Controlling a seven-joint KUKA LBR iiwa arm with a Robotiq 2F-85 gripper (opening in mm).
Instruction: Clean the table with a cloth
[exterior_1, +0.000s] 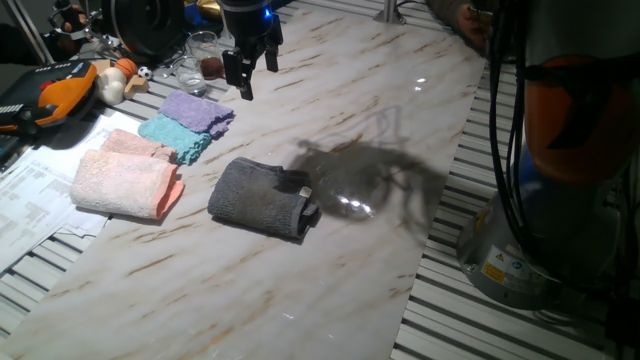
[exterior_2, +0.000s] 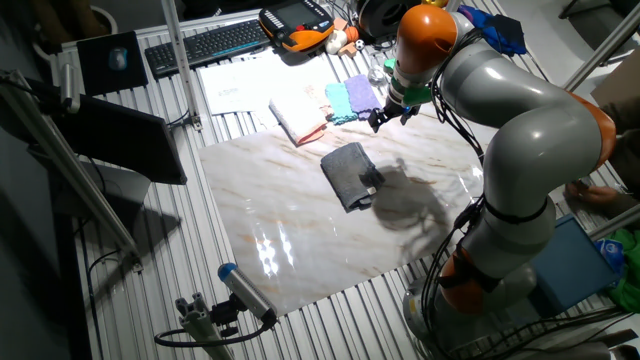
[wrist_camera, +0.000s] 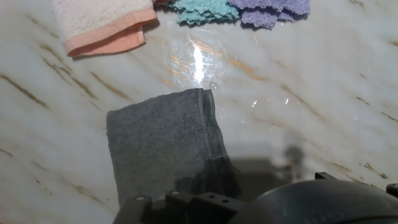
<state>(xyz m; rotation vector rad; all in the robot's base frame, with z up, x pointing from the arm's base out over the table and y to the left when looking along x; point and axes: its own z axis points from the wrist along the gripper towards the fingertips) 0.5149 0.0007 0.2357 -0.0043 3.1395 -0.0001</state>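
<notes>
Five cloths lie on the table (exterior_1: 330, 110), and only one of them matters for this job. It is the dark grey cloth (exterior_1: 262, 197), folded up and lying flat near the middle of the table, with a small light tag at one side. The pink towel (exterior_1: 125, 183), a smaller pink cloth, the teal cloth (exterior_1: 176, 135) and the purple cloth (exterior_1: 196, 109) sit in a group close to one long edge of the table, a little apart from the grey one.

The gripper (exterior_1: 248, 62) hangs in the air above the table, roughly over the grey cloth, and it is not touching anything. Its two fingers look spread apart with nothing between them, though they are dark and small in both fixed views, so I am not fully sure how wide the gap is. In the hand view the grey cloth shows just below the hand.

I think this is the very start of the job: the cloth has not been picked up, so no wiping can happen yet. The next move calls for the hand to come down over the grey cloth, with fingers apart, and pinch the thick folded part. It should stay away from the pink towel nearby.
</notes>
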